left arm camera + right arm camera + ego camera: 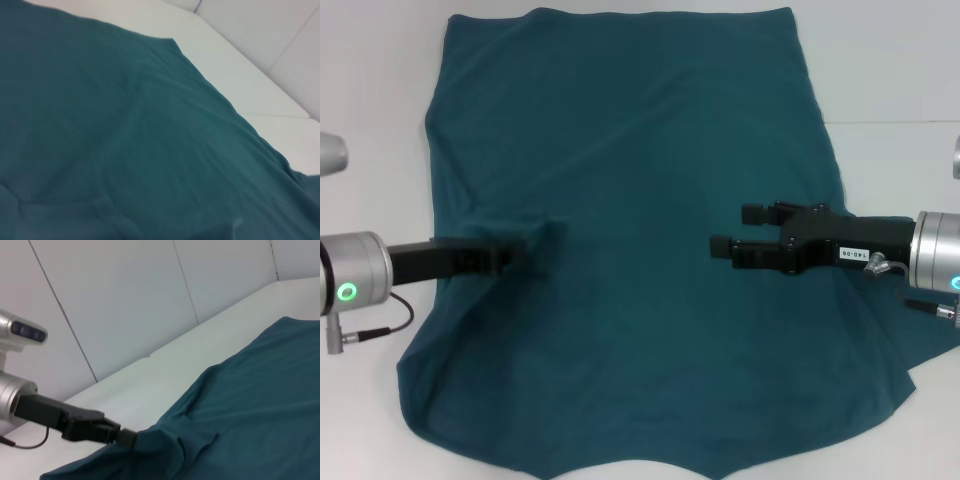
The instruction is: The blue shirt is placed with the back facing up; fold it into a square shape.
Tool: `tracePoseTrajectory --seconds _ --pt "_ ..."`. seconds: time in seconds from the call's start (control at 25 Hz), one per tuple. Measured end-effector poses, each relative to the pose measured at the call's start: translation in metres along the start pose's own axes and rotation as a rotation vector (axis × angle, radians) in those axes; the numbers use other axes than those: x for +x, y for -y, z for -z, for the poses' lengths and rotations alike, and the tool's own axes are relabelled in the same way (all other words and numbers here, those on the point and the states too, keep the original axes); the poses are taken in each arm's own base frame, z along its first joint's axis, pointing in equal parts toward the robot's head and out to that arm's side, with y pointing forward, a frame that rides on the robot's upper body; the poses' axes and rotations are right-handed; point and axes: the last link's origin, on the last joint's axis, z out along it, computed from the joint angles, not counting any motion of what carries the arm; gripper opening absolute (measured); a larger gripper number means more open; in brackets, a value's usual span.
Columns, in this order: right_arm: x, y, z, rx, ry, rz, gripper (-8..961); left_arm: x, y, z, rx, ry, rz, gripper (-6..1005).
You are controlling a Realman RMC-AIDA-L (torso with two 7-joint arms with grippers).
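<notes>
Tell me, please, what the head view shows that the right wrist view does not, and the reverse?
Only the head view shows the right gripper, open, hovering above the blue shirt, and most of the shirt's outline on the table. Of the two, only the right wrist view shows the wall panels behind the table. Both show the left gripper pinching a fold of fabric, its fingers in view.

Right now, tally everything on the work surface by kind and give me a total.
Shirts: 1, the blue shirt, spread on the white table.
Robot hands: 2, the left hand pinching up shirt fabric, the right hand open above the shirt.
Total: 3.
</notes>
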Motion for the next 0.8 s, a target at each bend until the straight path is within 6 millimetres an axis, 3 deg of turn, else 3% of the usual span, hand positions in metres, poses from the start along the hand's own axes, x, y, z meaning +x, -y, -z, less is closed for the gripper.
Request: tracePoseTrajectory --seconds 0.4,0.8 --pt "-0.001 0.004 0.002 0.019 0.004 -0.003 917 -0.015 -0.017 -0.012 -0.123 0.046 0.055 42" --pt "-0.002 0.012 0.013 0.05 0.02 -0.056 916 -0.004 -0.024 -0.005 -0.196 -0.035 0.062 224"
